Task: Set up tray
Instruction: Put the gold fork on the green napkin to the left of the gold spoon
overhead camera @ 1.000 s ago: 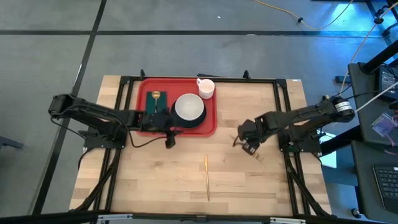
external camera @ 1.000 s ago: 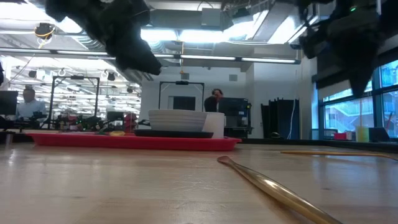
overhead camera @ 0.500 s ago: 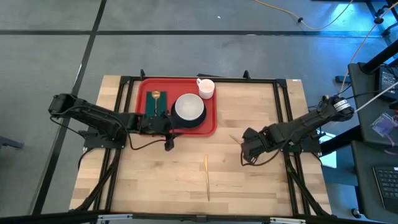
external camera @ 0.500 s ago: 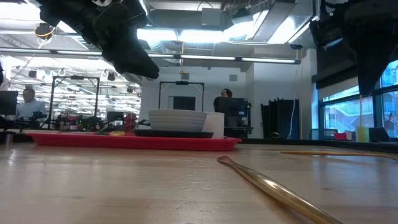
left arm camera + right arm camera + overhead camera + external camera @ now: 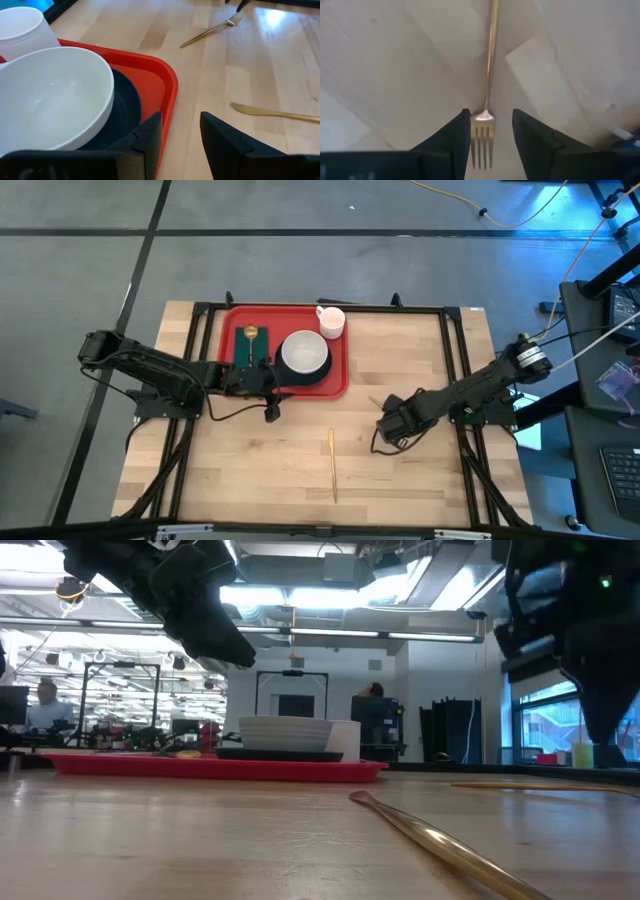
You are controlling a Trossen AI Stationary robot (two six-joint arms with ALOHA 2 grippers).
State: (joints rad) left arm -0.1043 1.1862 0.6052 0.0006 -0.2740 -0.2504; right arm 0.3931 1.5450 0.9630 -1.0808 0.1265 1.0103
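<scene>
At the tray's [image 5: 226, 330] near edge the left gripper [image 5: 272, 385] hovers, jaws parted and holding nothing; the tray lies at the table's [image 5: 420, 480] far left. Right of the tray, the right gripper [image 5: 384, 427] straddles a gold fork [image 5: 487, 95], open, not gripping.

Both arms [image 5: 150, 370] matte black, jointed; black cable trails off left one; right arm [image 5: 470, 385] has silver collar.
</scene>
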